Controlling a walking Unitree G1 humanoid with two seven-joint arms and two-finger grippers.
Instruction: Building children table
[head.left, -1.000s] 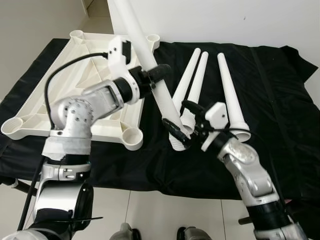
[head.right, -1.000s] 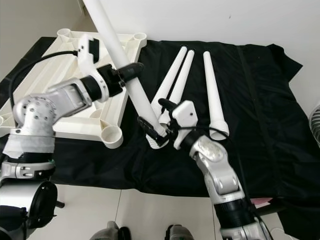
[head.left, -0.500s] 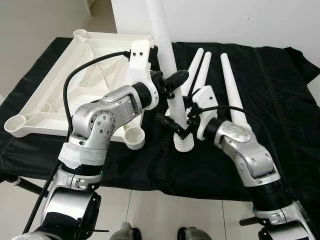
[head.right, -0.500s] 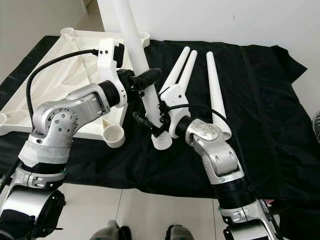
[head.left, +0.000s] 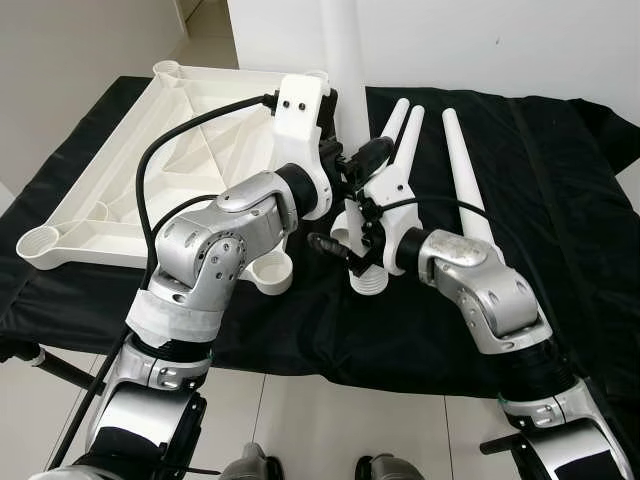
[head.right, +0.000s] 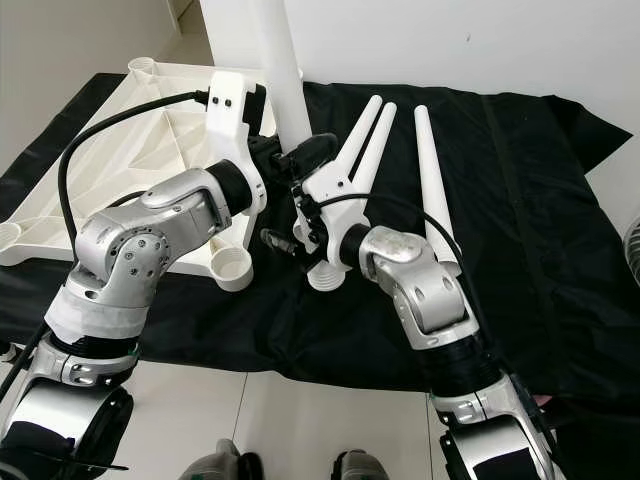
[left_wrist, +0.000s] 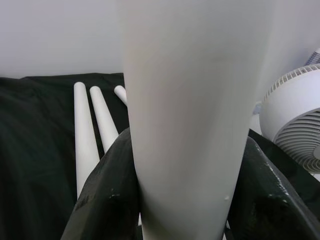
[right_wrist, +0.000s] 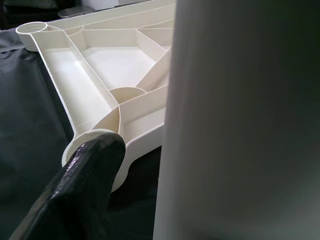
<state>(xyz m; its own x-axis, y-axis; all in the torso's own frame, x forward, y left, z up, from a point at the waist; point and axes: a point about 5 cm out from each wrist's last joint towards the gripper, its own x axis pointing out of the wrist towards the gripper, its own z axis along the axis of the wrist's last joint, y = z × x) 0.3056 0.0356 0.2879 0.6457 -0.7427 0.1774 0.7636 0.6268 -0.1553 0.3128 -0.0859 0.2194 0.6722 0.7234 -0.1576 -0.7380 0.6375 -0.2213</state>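
The left gripper clamps one white table leg (head.left: 345, 90) upright just beside the upturned tabletop (head.left: 150, 160): left gripper (head.left: 352, 165) closed mid-shaft, right gripper (head.left: 345, 250) open around it near the threaded foot, presumably to steady it for the near corner socket (head.left: 268, 275).

A black cloth (head.left: 560, 260) covers the low surface. On it lies a big white tabletop (head.left: 150, 150), turned upside down. Beside the tabletop lie three white legs (head.left: 462, 170).
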